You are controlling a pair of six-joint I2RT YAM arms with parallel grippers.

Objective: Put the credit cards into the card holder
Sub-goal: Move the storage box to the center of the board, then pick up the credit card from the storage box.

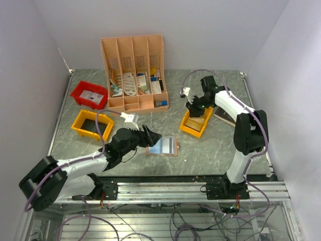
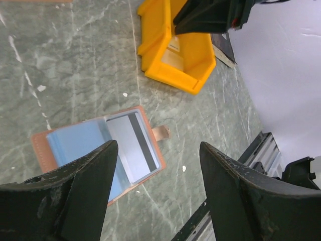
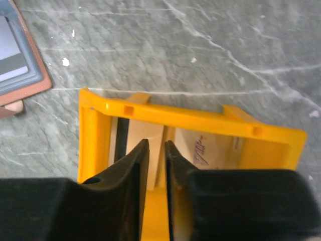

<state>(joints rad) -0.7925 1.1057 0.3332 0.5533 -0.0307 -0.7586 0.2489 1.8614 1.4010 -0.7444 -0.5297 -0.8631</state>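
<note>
So far 1 striped card (image 2: 133, 145) looks tucked into a pocket of the card holder (image 1: 163, 146), which is laid open near the middle of the near edge, with the left gripper (image 1: 153, 136) held just beside it, fingers spread wide and empty. More credit cards (image 3: 145, 134), probably 2, are seen in the yellow bin (image 3: 190, 118) toward the right edge, where the right gripper (image 3: 156, 144) is poised with fingers narrowed to a slit; whether a card is caught can't be told. The tabletop (image 1: 210, 150) is grey-green marble-look, boxed in by plain white walls (image 1: 175, 25).

Overhead plus wrists; common card holder (image 1: 161, 146)
</note>
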